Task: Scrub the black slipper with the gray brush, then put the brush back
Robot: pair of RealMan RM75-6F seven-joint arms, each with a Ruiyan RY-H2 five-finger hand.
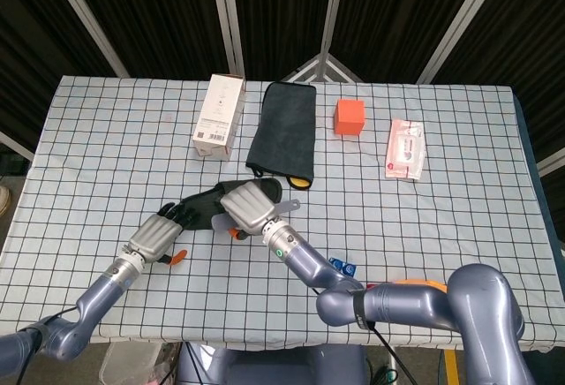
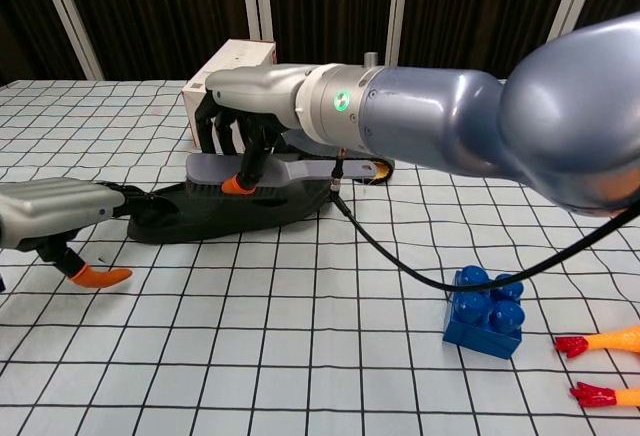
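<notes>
Black slipper [image 2: 235,214] lies just in front of the white box [image 1: 220,116], its heel end pressed by the left hand [image 2: 60,212], fingers stretched flat. Right hand [image 2: 240,106] grips the gray brush [image 2: 262,169] over the slipper's middle strap.

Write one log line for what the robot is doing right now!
step: scrubbing | right hand: holds brush over slipper | left hand: fingers on slipper's end | brush return: not yet
</notes>
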